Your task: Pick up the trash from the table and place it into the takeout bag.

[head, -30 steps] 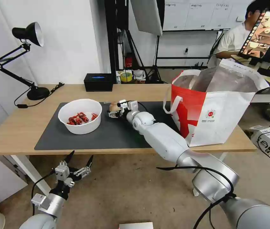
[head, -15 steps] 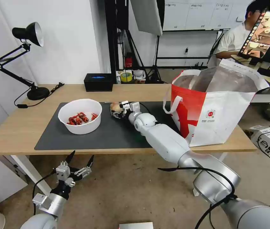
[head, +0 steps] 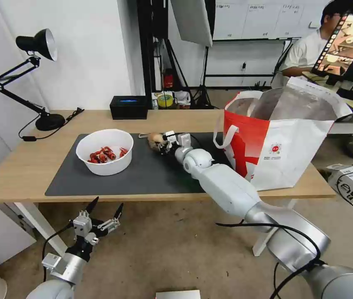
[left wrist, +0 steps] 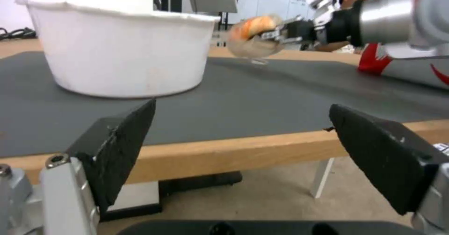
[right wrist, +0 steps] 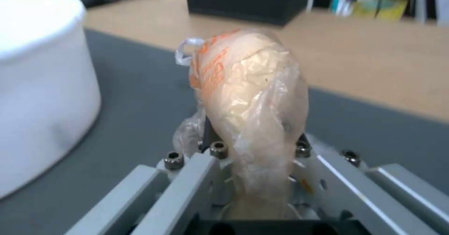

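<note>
You had the right gripper (head: 162, 143) clamped on the small clear bag with the beige lump (head: 155, 139), lifted just clear of the dark mat (head: 151, 174) between the white bowl of crayfish shells (head: 104, 151) and the takeout bag (head: 284, 137). By my judgement one piece was in hand but not yet bagged, and the bowl remained untouched on the table (head: 18, 166). Your left gripper (head: 101, 214) hung below the table edge, fingers spread wide and empty
</note>
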